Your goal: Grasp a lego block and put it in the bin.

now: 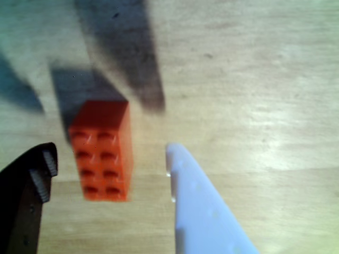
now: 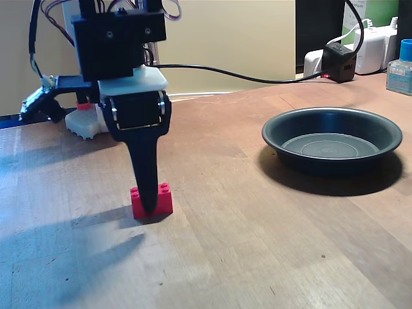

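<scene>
The red lego block [image 1: 103,153] lies studs-up on the wooden table, between my two fingers in the wrist view. The black finger [image 1: 37,174] is to its left and the white finger [image 1: 196,201] to its right, each with a gap to the block. My gripper [image 1: 111,156] is open around it. In the fixed view my gripper [image 2: 151,205] reaches down to the table, with its black finger in front of the lego block [image 2: 165,201]. The bin [image 2: 273,138], a round dark grey pan, stands to the right, apart from the block and with nothing in it.
The white robot base [image 2: 87,122] stands behind my arm at the back left. A black cable runs across the back to a black adapter [image 2: 339,61]. White chargers and a blue-capped bottle [image 2: 400,67] sit at the back right.
</scene>
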